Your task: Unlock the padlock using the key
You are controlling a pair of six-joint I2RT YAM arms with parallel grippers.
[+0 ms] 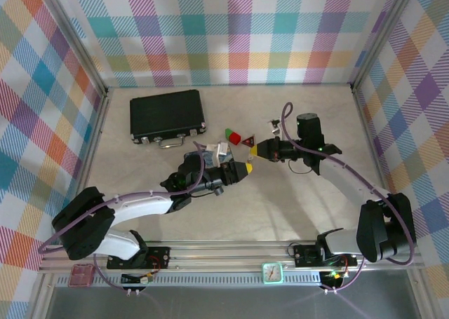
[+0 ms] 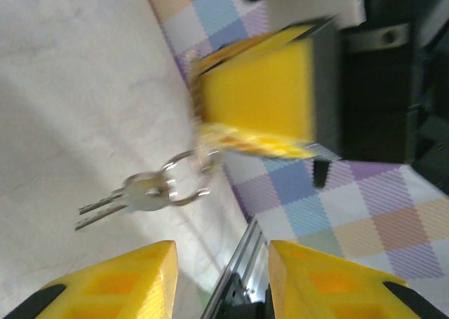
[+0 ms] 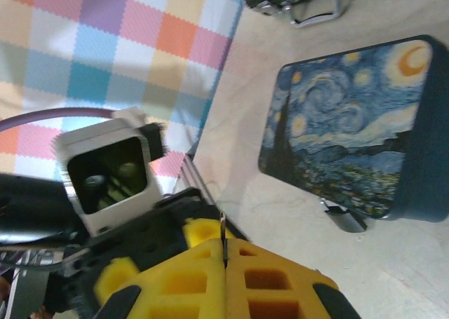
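Right gripper (image 3: 224, 263) is clamped on the key (image 2: 116, 203) by its ring. The key dangles just ahead of the left gripper (image 2: 221, 263), whose fingers are partly open. I think the padlock (image 3: 344, 219) is by the box (image 3: 351, 130), well away from both. Looks like the carry stage; next up is passing the key to the left gripper.

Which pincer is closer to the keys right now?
Right. The right pincer pinches their ring, keys dangling from it; the left pincer is open, facing them with a gap between.
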